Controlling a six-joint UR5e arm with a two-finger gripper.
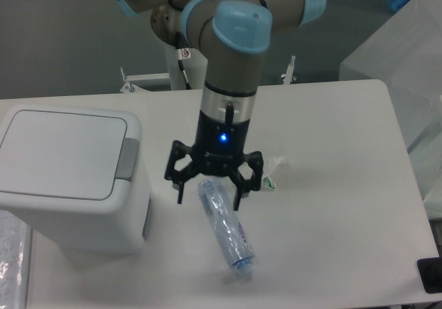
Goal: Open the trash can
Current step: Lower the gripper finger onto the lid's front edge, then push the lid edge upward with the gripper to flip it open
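Observation:
The trash can [69,178] is a large white boxy bin at the left of the table, its flat white lid [61,153] lying shut. A grey push-button tab [127,160] sits on the rim at the lid's right edge. My gripper [209,200] hangs open to the right of the bin, a short gap away from the tab, with nothing between its fingers. It hovers over the upper end of a clear plastic bottle [228,231].
The crushed clear bottle lies diagonally on the white table [331,205], its cap toward the front edge. A small crumpled wrapper [271,173] lies just right of the gripper. A black object [430,276] sits at the table's front right corner.

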